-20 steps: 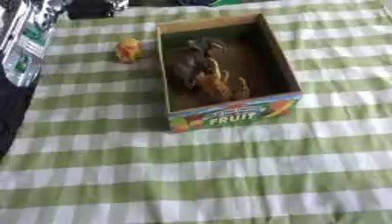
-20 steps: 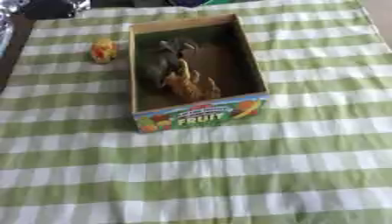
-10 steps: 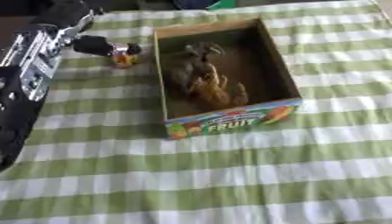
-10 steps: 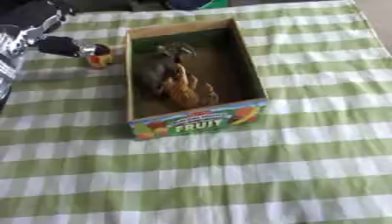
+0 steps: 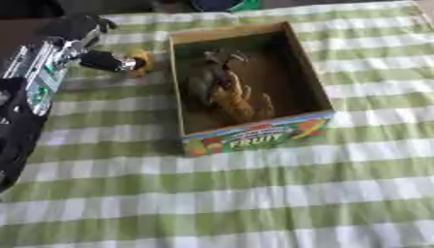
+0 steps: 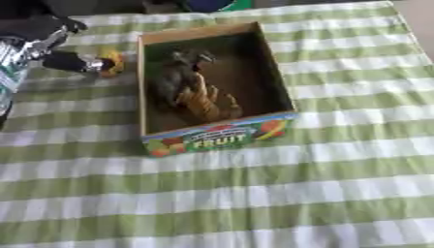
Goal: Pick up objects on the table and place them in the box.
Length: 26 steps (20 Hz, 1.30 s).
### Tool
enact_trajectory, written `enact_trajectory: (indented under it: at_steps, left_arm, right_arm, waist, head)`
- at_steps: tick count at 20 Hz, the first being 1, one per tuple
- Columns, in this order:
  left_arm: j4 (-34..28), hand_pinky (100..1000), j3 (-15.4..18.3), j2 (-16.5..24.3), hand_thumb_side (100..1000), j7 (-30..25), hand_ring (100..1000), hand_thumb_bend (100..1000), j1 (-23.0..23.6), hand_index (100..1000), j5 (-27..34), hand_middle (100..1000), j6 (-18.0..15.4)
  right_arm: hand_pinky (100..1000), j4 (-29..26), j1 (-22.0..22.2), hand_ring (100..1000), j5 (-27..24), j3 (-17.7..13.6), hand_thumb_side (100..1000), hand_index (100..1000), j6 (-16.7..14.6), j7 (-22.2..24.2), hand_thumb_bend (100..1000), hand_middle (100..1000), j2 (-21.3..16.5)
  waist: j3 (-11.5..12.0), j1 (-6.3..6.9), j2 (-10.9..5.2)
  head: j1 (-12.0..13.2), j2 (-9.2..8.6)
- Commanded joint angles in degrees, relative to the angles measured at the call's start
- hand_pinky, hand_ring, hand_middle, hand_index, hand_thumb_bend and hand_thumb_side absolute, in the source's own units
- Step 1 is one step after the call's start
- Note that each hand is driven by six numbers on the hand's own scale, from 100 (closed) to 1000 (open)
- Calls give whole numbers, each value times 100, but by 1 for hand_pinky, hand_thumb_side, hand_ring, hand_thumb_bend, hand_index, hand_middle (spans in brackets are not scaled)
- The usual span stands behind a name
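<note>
fingers (image 5: 106,61) of left hand (image 5: 72,36) touch yellow toy (image 5: 140,61); box (image 5: 254,136) beside

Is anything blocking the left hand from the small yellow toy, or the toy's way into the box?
Nothing visible does. The left hand already has a finger at the yellow toy, with only bare tablecloth between the toy and the box. The near box wall must be cleared by lifting; toy animals lie inside.

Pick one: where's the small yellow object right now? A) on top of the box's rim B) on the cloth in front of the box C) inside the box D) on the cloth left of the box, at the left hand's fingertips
D: the small yellow object sits on the checked cloth left of the box, with the left hand reaching its fingertips to it.
</note>
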Motion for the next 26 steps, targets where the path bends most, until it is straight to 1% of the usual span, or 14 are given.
enact_trajectory:
  at_steps: [1, 5, 10, 16, 18, 19, 20, 21, 22, 23, 24, 25, 26]
  left_arm:
    - [75, 609, 107, 74, 862, 8, 810, 644, -144, 931, -9, 812, 73]
    - [234, 606, 143, 33, 861, 98, 803, 613, -142, 921, 63, 805, 133]
    - [298, 606, 139, 4, 847, 241, 800, 582, -155, 901, 288, 800, 113]
    - [366, 578, 130, -20, 799, 405, 779, 493, -159, 861, 328, 785, 121]
    - [381, 565, 129, -31, 754, 445, 762, 375, -158, 840, 337, 765, 119]
    - [384, 563, 132, -38, 733, 467, 758, 339, -159, 837, 347, 760, 124]
    - [391, 563, 130, -44, 730, 479, 758, 335, -159, 836, 360, 759, 124]
    - [397, 561, 127, -51, 679, 480, 751, 252, -159, 821, 381, 747, 115]
    - [400, 560, 128, -58, 662, 475, 748, 225, -158, 816, 416, 743, 106]
    - [399, 556, 130, -66, 605, 464, 739, 133, -158, 798, 464, 730, 95]
    - [390, 555, 129, -68, 584, 451, 737, 108, -157, 794, 512, 727, 83]
    - [366, 549, 119, -62, 524, 446, 731, 100, -155, 789, 547, 720, 71]
    - [336, 547, 108, -53, 515, 445, 730, 100, -150, 788, 566, 720, 65]
  right_arm:
    - [780, -110, -91, 824, 53, -79, 1000, 851, -22, 18, 100, 759, -94]
    - [781, -110, -94, 824, 56, -91, 1000, 851, -25, 16, 100, 758, -89]
    - [781, -110, -96, 824, 54, -90, 1000, 851, -19, 34, 100, 758, -75]
    - [783, -110, -96, 825, 64, -92, 1000, 852, -14, 81, 100, 758, -64]
    - [784, -110, -90, 825, 67, -96, 1000, 853, -10, 92, 100, 758, -60]
    - [784, -110, -87, 825, 68, -99, 1000, 853, -6, 95, 100, 758, -56]
    - [784, -110, -84, 825, 69, -101, 1000, 853, -2, 98, 100, 758, -53]
    - [784, -110, -80, 825, 70, -103, 1000, 853, 1, 102, 100, 758, -50]
    - [784, -110, -75, 825, 72, -104, 1000, 853, 4, 106, 100, 758, -49]
    - [784, -110, -70, 825, 74, -105, 1000, 853, 7, 110, 100, 758, -50]
    - [784, -110, -63, 825, 77, -106, 1000, 852, 9, 115, 100, 758, -52]
    - [785, -110, -54, 825, 80, -105, 1000, 852, 12, 123, 100, 757, -53]
    - [785, -110, -46, 825, 83, -106, 1000, 852, 16, 133, 100, 757, -54]
  waist:
    - [-26, -24, -89]
    - [-54, -30, -42]
    - [-71, -31, 3]
    - [-97, -33, 47]
    - [-97, -32, 55]
    - [-96, -31, 57]
    - [-95, -30, 59]
    - [-92, -28, 59]
    - [-89, -27, 57]
    - [-84, -26, 54]
    - [-79, -26, 50]
    - [-71, -25, 46]
    - [-64, -25, 43]
  head:
    - [57, -104]
    - [75, -139]
    - [96, -173]
    - [108, -197]
    - [111, -192]
    - [112, -188]
    - [113, -184]
    - [117, -178]
    - [118, -172]
    - [115, -164]
    - [111, -155]
    - [110, -146]
    - [108, -139]
